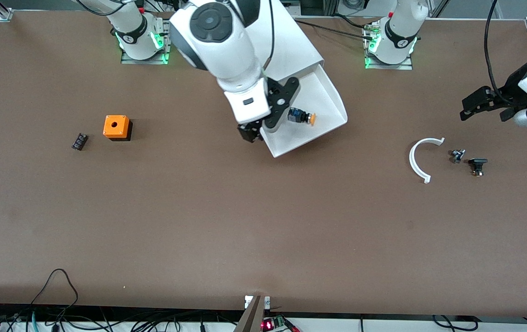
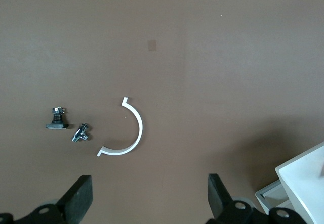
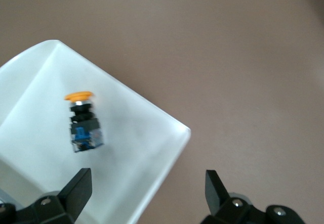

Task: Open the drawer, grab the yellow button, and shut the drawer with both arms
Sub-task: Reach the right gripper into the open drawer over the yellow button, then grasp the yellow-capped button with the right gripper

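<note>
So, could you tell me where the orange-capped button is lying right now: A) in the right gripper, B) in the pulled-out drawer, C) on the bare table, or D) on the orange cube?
B: the button lies on its side in the open drawer, with no gripper touching it.

You have the shallow white plastic tray drawer [image 1: 326,99] pulled out, open on top; only the small orange-capped, blue-black push-button [image 1: 301,116] lies on its floor, clear of the walls. The right gripper [image 1: 250,133], jaws spread, crowds the drawer's near corner. The left gripper [image 1: 485,105] hangs open near the table's end.
</note>
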